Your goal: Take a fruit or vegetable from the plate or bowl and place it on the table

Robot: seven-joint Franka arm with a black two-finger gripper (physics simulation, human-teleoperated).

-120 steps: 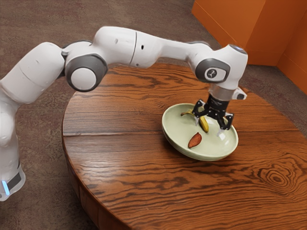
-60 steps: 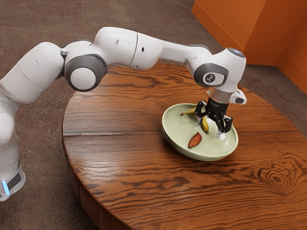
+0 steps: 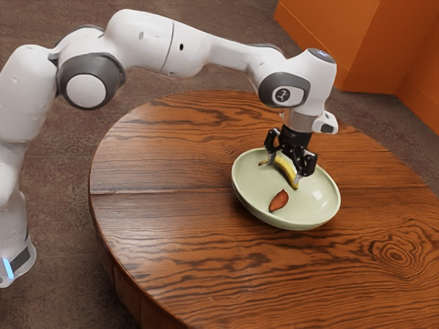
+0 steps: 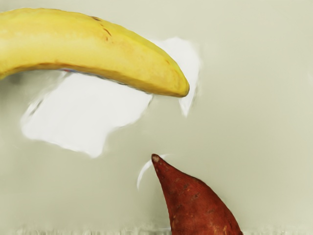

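In the exterior view my gripper (image 3: 285,170) is over the pale green bowl (image 3: 252,201), its two fingers spread wide and nothing held between them. The yellow banana (image 3: 286,171) lies in the bowl just under and behind the fingers, partly hidden by them. A reddish-brown sweet potato (image 3: 278,201) rests in the bowl nearer the camera, apart from the banana. From the wrist, the banana (image 4: 93,46) curves across the bowl's pale inside (image 4: 264,117), and the pointed end of the sweet potato (image 4: 195,203) stands near it, with a gap between them.
The round wooden table (image 3: 185,253) extends around the bowl on all sides. Beyond the table stands an orange wall or cabinet (image 3: 329,41), and brown floor (image 3: 206,20) surrounds the table.
My arm has moved back toward the exterior view's left, bringing my gripper from the bowl's right side to over the banana. Both foods lie where they were.
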